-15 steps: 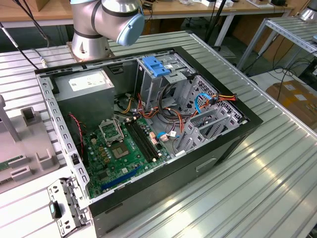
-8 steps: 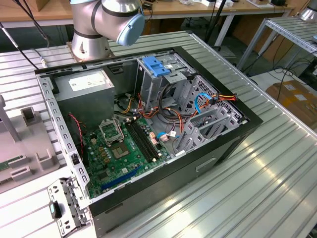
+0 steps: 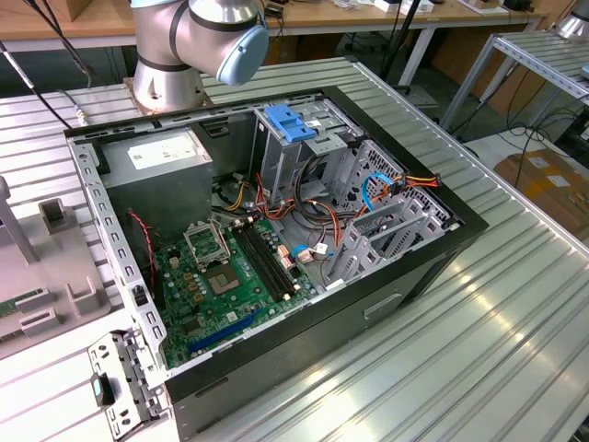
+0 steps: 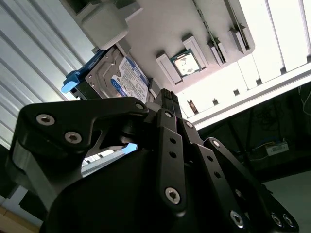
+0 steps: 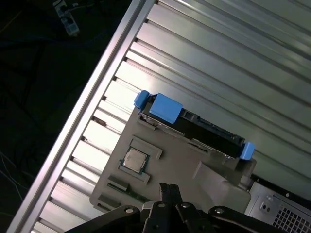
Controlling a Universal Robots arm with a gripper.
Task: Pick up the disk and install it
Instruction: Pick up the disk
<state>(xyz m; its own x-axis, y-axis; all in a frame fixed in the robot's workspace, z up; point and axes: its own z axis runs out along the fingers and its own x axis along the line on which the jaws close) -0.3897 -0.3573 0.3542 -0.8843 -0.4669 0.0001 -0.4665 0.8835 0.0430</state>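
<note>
While the gripper (image 5: 168, 187) hangs above the grey parts holder (image 5: 170, 160), its fingers (image 5: 164, 191) look pressed together with nothing between them, a thin dark seam the only gap in the first wrist view. In the second wrist view the black linkages of the gripper (image 4: 166, 94) crowd the foreground.

Just beyond them is the disk (image 5: 194, 127), standing on its long edge in a slot at the holder's far side, blue rails at either end. The second wrist view shows the disk (image 4: 119, 77) by its labelled face, leaning slightly in the slot. Near it on the holder, a processor chip (image 5: 134, 159) lies in its own recess, apart from the disk. The holder rests on the ribbed metal table (image 5: 233, 58).

Farther off, in the exterior view, the open computer case (image 3: 405, 276) lies on its side. Its drive cage (image 3: 317, 138) carries a light-blue bracket (image 3: 290, 122), and loose cables (image 3: 322, 198) are strung close by.

As I judge it, closed fingers brought down would strike the disk's upper edge instead of straddling it. A grip taken off-centre, or on the plastic rails, could cock the disk in its slot and drag the holder up with it. At the case, the cables could snag a rail and block the disk's entry.
</note>
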